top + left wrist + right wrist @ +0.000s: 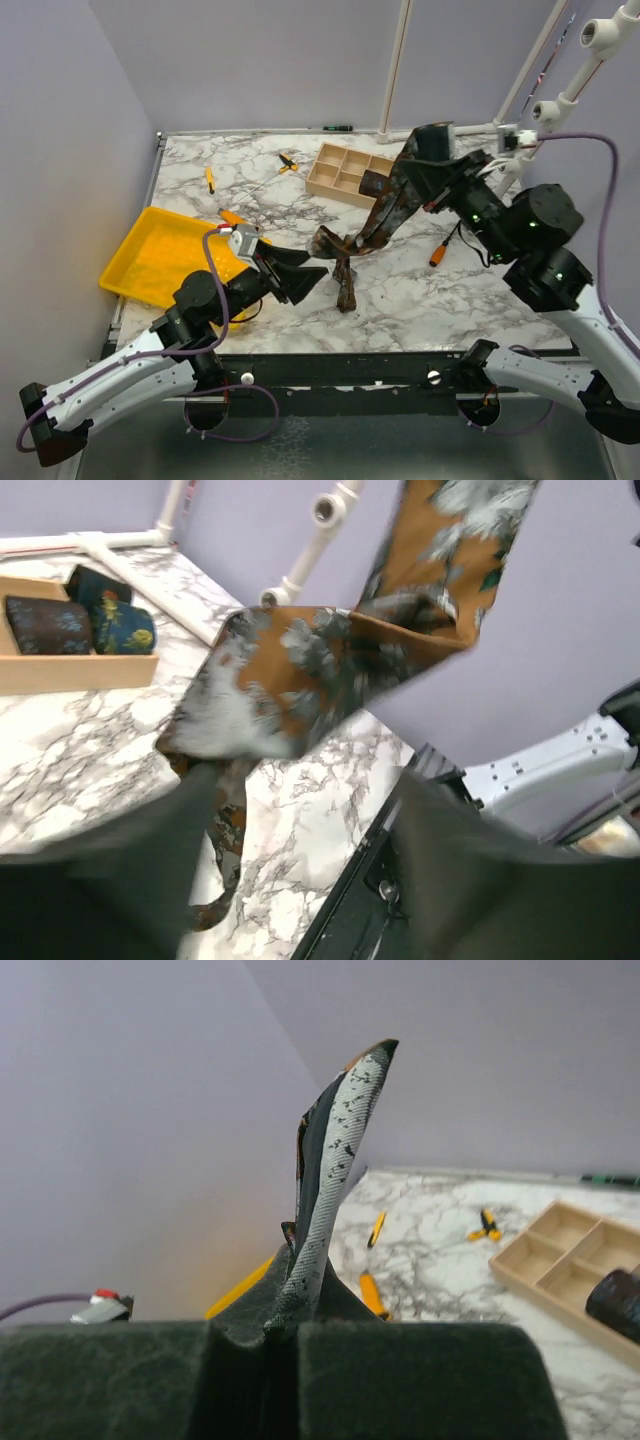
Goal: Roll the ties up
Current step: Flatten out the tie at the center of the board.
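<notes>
Above the marble tabletop (420, 300), a rust-brown tie (385, 212) hangs stretched out, not yet rolled.
Its upper end is pinched in the clenched jaws of the raised right gripper (285, 1332), and its lower end dangles above the marble. The left gripper (305, 272) sits just beside that low fold, jaws parted and grasping nothing. The step looks like straightening the strip; next, the left would need to catch the loose end and begin a tight coil. A wooden organizer (80, 670) holds rolled ties (110, 620).
</notes>
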### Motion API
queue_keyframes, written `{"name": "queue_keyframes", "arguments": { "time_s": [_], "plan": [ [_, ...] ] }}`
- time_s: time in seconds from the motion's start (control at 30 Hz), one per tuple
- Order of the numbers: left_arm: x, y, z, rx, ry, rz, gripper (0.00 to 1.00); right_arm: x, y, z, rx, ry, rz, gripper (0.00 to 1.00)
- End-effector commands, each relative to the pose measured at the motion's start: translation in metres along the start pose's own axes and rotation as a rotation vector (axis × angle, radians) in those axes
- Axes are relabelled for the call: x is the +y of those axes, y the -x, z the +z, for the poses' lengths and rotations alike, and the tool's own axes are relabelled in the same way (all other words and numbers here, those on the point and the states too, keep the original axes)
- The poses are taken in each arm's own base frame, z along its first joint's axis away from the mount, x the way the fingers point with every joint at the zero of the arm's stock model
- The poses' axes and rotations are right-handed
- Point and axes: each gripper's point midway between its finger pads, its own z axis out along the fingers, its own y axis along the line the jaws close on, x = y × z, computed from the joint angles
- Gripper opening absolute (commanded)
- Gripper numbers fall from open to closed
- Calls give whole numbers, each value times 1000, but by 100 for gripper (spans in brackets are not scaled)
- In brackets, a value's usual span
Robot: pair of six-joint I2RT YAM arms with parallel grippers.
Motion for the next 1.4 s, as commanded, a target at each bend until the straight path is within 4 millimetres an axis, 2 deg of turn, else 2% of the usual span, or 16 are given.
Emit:
{"name": "queue_keyframes", "arguments": {
  "time_s": [0.0, 0.17, 0.23, 0.37, 0.47, 0.53, 0.6, 0.77, 0.87, 1.0, 1.13, 1.23, 1.37],
  "plan": [
    [43, -3, -30, -35, 245, -53, 98, -8, 67, -21, -153, -99, -201, 0],
    [64, 47, -69, -238, 415, -71, 99, 11, 130, -34, -282, -96, -322, 0],
    [67, 69, -84, -329, 455, -74, 99, 27, 141, -24, -276, -46, -340, 0],
    [68, 98, -100, -418, 508, -51, 99, 76, 135, 19, -191, 159, -304, 0],
    [67, 110, -101, -428, 531, -28, 99, 128, 129, 49, -127, 392, -224, 0],
    [65, 114, -100, -425, 537, -15, 99, 170, 119, 47, -62, 629, -173, 0],
    [62, 120, -101, -425, 532, 3, 99, 185, 116, 44, -48, 721, -131, 0],
    [52, 130, -100, -426, 491, 60, 99, 178, 110, 39, -44, 704, -149, 0],
    [35, 141, -90, -434, 408, 118, 99, 180, 105, 31, -20, 728, -144, 0],
    [-7, 153, -58, -388, 214, 227, 99, 181, 103, 16, 3, 750, -134, 0],
    [-60, 154, -18, -281, -42, 336, 99, 179, 91, 4, 56, 770, -127, 0],
    [-93, 165, -1, -284, -187, 372, 99, 171, 76, -2, 87, 755, -116, 0],
    [-121, 175, 18, -275, -315, 392, 99, 164, 58, -14, 115, 773, -82, 0]
  ]
}}
